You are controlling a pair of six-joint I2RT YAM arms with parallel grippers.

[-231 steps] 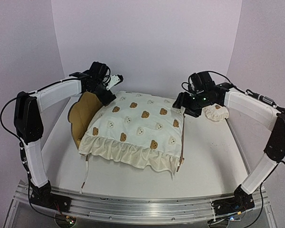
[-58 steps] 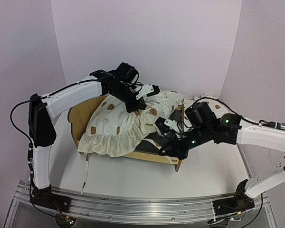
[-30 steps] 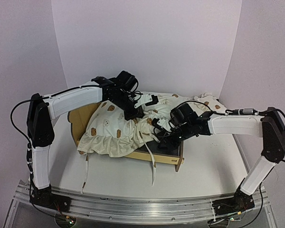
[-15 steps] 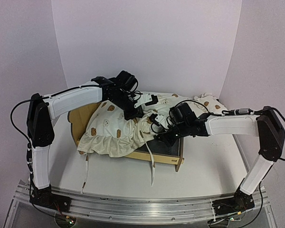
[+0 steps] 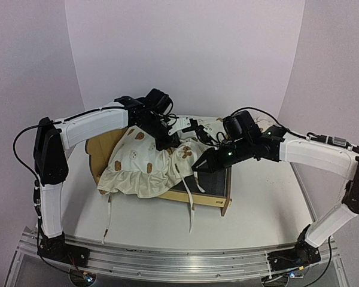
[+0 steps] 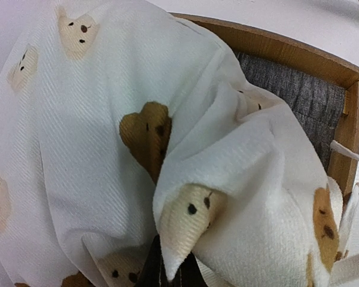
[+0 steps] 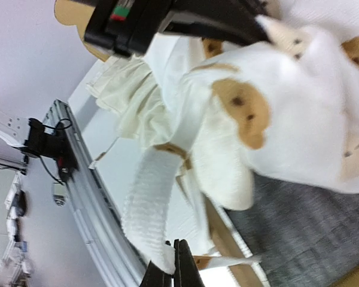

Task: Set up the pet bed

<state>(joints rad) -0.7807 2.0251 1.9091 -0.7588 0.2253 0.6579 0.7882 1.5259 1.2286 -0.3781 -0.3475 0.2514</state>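
Note:
The pet bed (image 5: pixel 218 202) is a light-wood frame with a curved headboard (image 5: pixel 100 148) on the left and a dark grey base (image 5: pixel 214 179). A cream bear-print cushion (image 5: pixel 140 164) lies bunched over its left half. My left gripper (image 5: pixel 167 141) is shut on a fold of the cushion (image 6: pixel 179 233), and its fingertips (image 6: pixel 146 276) are mostly buried under the fabric. My right gripper (image 5: pixel 197 167) hovers over the bed's middle, shut on the end of a white tie strap (image 7: pixel 148 209) of the cushion. The wooden rail (image 7: pixel 222 234) and grey base (image 7: pixel 314 230) show below it.
Two tie strings (image 5: pixel 109 216) (image 5: pixel 191 210) hang over the bed's front onto the white table (image 5: pixel 269 197). The metal mounting rail (image 5: pixel 167 263) runs along the near edge. Walls close in on the left, back and right.
My right gripper has shut on the tie strap and moved left and toward the front, over the grey base. The left gripper has moved and closed on the cushion, and is now still.

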